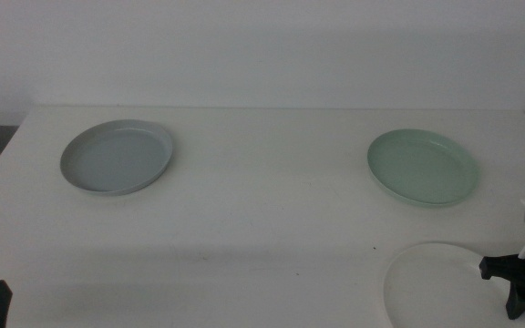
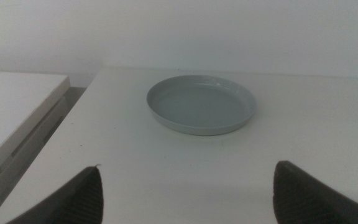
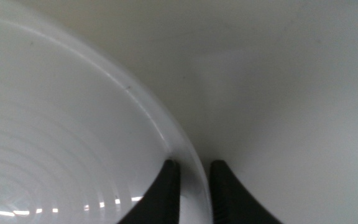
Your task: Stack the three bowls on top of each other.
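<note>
The right hand [image 3: 194, 190] is clamping the white bowl [image 1: 431, 284] by its thin rim; it looks light, stiff and slippery. The left hand [image 2: 188, 196] is waiting with jaws apart.

Right end effector [image 3: 195, 186] straddling the rim of the white bowl [image 3: 61, 143], one dark jaw inside the rim, the other outside, both close against it. Concentric rings visible on the bowl's floor. Pale worktop [image 3: 291, 93] beyond the rim.

Lighting is even, soft and slightly dim. All views are low in contrast and mildly blurred. Glare streaks mark the white bowl [image 3: 55, 155]. Faint shadows lie on the desk [image 1: 262, 210].
</note>
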### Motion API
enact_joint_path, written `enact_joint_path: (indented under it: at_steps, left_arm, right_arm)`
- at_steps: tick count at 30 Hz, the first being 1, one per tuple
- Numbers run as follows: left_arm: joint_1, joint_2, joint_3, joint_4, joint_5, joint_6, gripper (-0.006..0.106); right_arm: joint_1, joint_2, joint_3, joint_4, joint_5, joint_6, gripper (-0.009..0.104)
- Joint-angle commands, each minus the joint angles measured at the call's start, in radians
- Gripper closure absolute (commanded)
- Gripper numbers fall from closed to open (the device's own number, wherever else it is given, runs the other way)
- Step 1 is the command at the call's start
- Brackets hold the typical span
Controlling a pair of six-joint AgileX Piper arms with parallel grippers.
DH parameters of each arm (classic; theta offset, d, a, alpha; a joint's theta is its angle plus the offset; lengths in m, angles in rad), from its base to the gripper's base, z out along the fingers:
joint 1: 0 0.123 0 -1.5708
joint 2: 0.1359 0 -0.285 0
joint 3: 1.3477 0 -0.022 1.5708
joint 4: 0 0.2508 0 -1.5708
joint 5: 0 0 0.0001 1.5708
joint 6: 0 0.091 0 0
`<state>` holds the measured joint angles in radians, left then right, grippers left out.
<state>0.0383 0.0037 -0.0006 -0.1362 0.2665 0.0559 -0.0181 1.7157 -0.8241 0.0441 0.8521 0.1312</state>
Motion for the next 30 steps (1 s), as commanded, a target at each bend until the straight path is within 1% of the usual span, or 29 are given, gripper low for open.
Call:
enact_joint_path:
  at_steps: [1, 6, 10, 13, 16, 18, 19, 20, 24, 30]
  left_arm:
    - [0.001, -0.004, 0.001, 0.004, -0.012, 0.001, 0.007]
    - [0.001, -0.004, 0.001, 0.004, -0.012, 0.001, 0.007]
    - [0.001, -0.004, 0.001, 0.004, -0.012, 0.001, 0.007]
    - [0.001, -0.004, 0.001, 0.004, -0.012, 0.001, 0.007]
    - [0.001, -0.004, 0.001, 0.004, -0.012, 0.001, 0.007]
    - [0.001, -0.004, 0.001, 0.004, -0.012, 0.001, 0.007]
    - [0.001, -0.004, 0.001, 0.004, -0.012, 0.001, 0.007]
    - [0.001, -0.004, 0.001, 0.004, -0.012, 0.001, 0.007]
    - [0.001, -0.004, 0.001, 0.004, -0.012, 0.001, 0.007]
    - [0.001, -0.004, 0.001, 0.004, -0.012, -0.001, 0.007]
  right_arm:
    - [-0.002, 0.034, 0.017, -0.050, -0.007, 0.003, 0.086]
    - [-0.002, 0.032, 0.017, -0.059, 0.017, 0.001, 0.097]
    - [-0.002, -0.031, 0.013, -0.044, 0.046, -0.009, 0.097]
    - [-0.002, -0.101, -0.007, 0.027, 0.097, -0.057, 0.097]
    - [-0.002, -0.139, -0.070, 0.136, 0.133, -0.110, 0.097]
    - [0.002, -0.144, -0.136, 0.223, 0.159, -0.152, 0.097]
    - [0.009, -0.142, -0.169, 0.255, 0.162, -0.159, 0.097]
    - [0.020, -0.134, -0.202, 0.274, 0.164, -0.162, 0.097]
    - [0.105, -0.072, -0.342, 0.280, 0.170, -0.148, 0.097]
    - [0.248, 0.120, -0.573, 0.304, 0.170, -0.121, 0.097]
